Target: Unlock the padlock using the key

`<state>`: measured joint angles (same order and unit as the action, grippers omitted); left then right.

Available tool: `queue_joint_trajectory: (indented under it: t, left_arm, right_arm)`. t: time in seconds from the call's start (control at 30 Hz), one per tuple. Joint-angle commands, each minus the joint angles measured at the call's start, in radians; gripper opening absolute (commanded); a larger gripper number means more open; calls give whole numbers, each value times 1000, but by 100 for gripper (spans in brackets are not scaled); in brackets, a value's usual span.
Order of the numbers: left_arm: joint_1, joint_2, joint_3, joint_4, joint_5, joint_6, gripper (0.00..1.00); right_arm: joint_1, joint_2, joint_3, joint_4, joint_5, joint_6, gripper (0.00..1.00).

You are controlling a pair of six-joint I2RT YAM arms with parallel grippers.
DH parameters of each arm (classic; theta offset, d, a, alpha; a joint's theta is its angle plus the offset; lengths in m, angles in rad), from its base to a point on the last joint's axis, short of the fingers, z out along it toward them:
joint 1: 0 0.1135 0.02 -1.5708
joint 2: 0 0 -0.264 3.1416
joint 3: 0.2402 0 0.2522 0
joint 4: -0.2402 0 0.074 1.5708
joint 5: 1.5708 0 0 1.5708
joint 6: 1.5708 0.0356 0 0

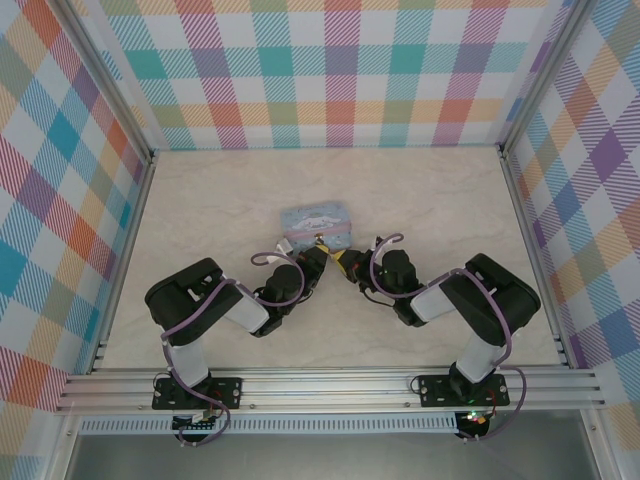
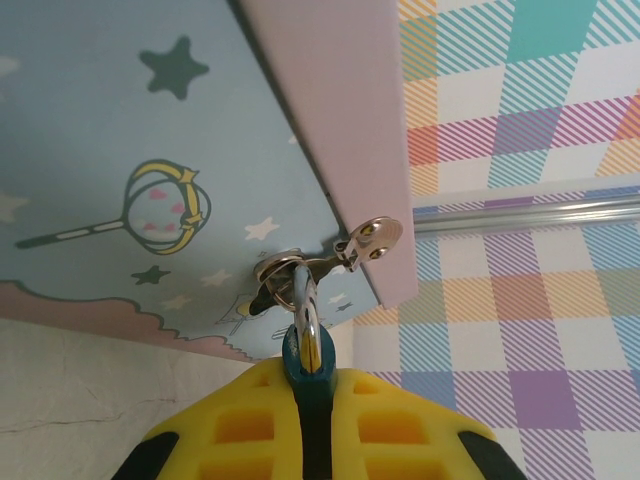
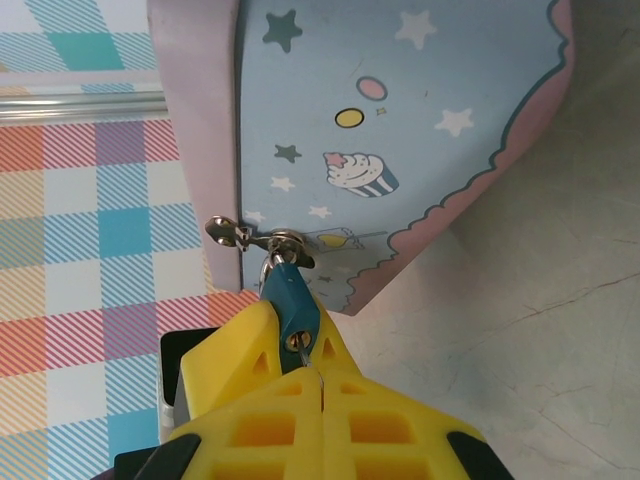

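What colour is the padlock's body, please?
The padlock is teal-blue, clearest in the right wrist view.

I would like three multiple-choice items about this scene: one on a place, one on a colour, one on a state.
1. Where does the padlock hang?
A. On the clasp of the tin box
B. On the wall rail
C. Loose on the table

2. What colour is the padlock's body?
A. Red
B. Teal
C. White

3. How is the left hand?
A. Wide open
B. Shut on the padlock
C. Shut on the tin's lid

Key: 1 A, its shackle passes through the clasp; 2 B, teal shows between the yellow fingers; 3 B, both fingers press the padlock's sides.
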<state>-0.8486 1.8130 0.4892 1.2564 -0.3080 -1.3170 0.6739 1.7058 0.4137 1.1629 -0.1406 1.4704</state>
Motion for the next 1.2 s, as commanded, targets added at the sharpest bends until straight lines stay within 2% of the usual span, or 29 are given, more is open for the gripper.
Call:
queue_joint_trajectory:
  t: [0.0, 0.6, 0.87, 1.17]
  left_arm:
    - [-12, 3, 37, 60, 65, -4, 0]
    - [-13, -2, 37, 63, 109, 0, 0]
    - [-16, 6, 45, 63, 180, 13, 0]
    - [-20, 32, 48, 55, 208, 33, 0]
  right_arm:
    - [23, 8, 23, 57, -27, 8, 5]
    - [-3, 10, 23, 76, -17, 9, 4]
    - [-38, 21, 56, 88, -60, 7, 4]
    - [-39, -2, 88, 56, -92, 1, 3]
